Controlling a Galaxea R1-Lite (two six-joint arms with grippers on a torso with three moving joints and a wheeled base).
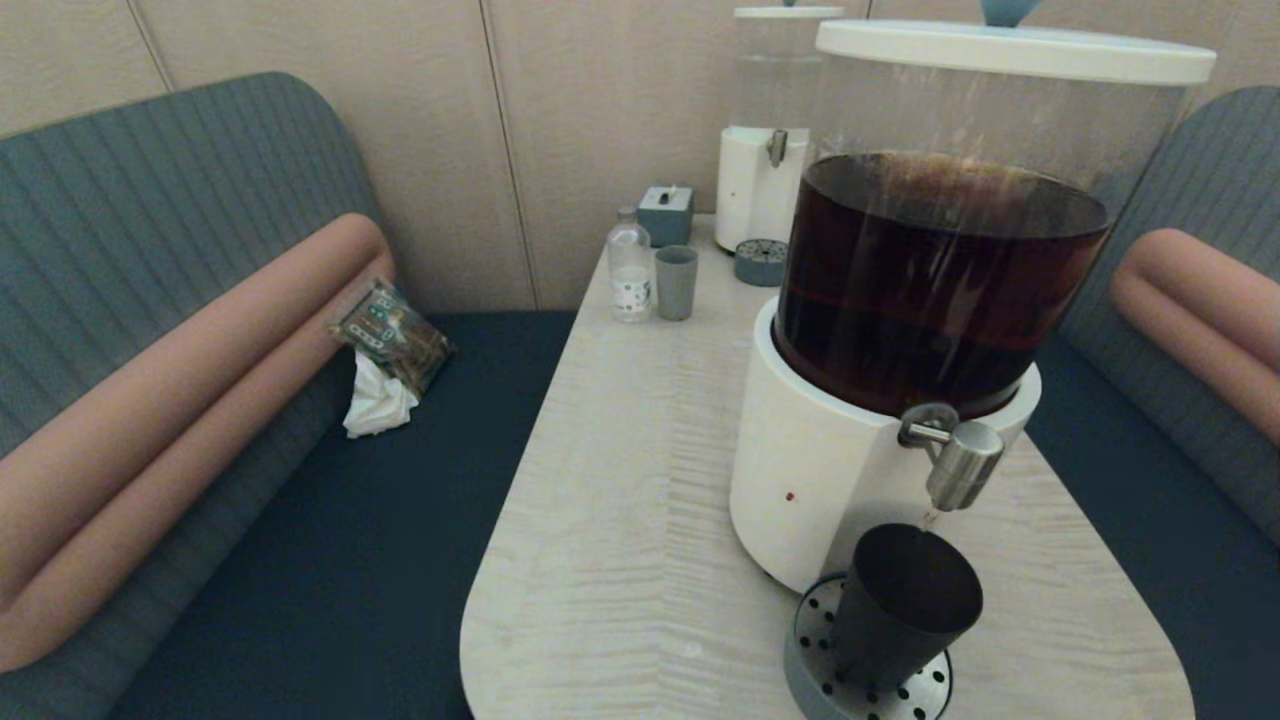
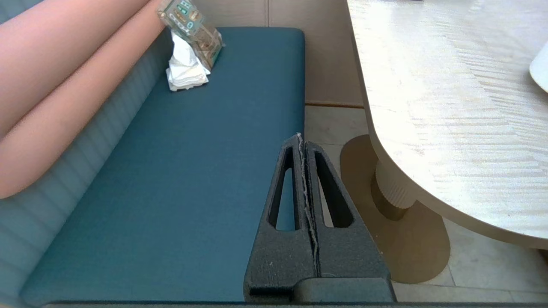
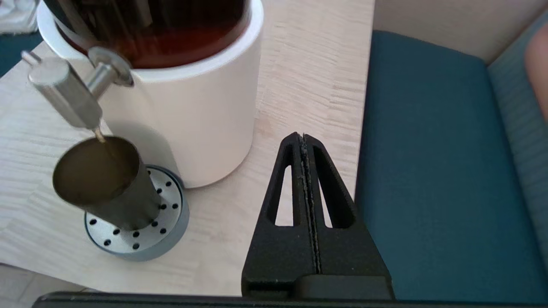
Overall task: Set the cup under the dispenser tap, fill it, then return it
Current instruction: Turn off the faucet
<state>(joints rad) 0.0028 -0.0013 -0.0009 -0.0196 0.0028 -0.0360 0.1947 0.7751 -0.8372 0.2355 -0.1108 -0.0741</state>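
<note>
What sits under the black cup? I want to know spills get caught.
The black cup stands on a round perforated metal drip tray below the dispenser tap. The tray's middle is covered by the cup, and what lies beneath its holes cannot be seen.

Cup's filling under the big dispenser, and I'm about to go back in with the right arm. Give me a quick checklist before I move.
1. Cup stands on the drip tray: ok.
2. Cup mouth under the tap: ok.
3. Thin stream runs into the cup: ok.
4. Fill level: cannot tell.
5. Right hand open for the grasp: not ok, shut, beside the dispenser base.
6. Left hand out of the way: ok, shut, over the bench seat.
</note>
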